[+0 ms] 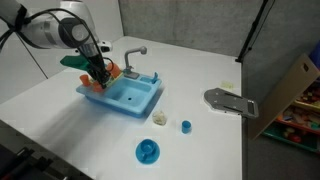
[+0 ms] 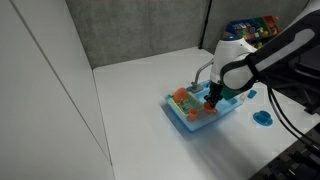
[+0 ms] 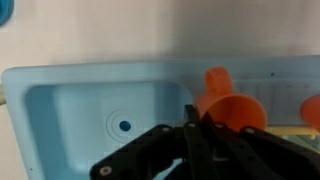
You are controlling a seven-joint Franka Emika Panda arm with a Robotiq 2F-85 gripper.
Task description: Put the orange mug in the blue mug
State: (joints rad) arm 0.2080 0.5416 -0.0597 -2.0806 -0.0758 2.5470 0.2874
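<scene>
The orange mug point(image 3: 236, 108) sits at the drainer end of the light-blue toy sink point(image 3: 60, 110), with its opening towards the wrist camera. It also shows in an exterior view point(image 1: 114, 72). My gripper point(image 3: 190, 118) has its fingers nearly together, pinched on the mug's near rim. In both exterior views the gripper point(image 1: 101, 72) point(image 2: 211, 99) reaches down into the sink's end. The blue mug point(image 1: 148, 151) stands upright on the white table in front of the sink, well apart from the gripper. It also shows at the table's edge in an exterior view point(image 2: 264, 118).
The sink point(image 1: 135, 97) has a grey tap point(image 1: 133, 55) and a green rack with orange-red pieces point(image 1: 75, 62). A tiny blue cup point(image 1: 186, 126) and a small pale lump point(image 1: 159, 119) stand near the sink. A grey flat object point(image 1: 228, 101) lies at the table's far side.
</scene>
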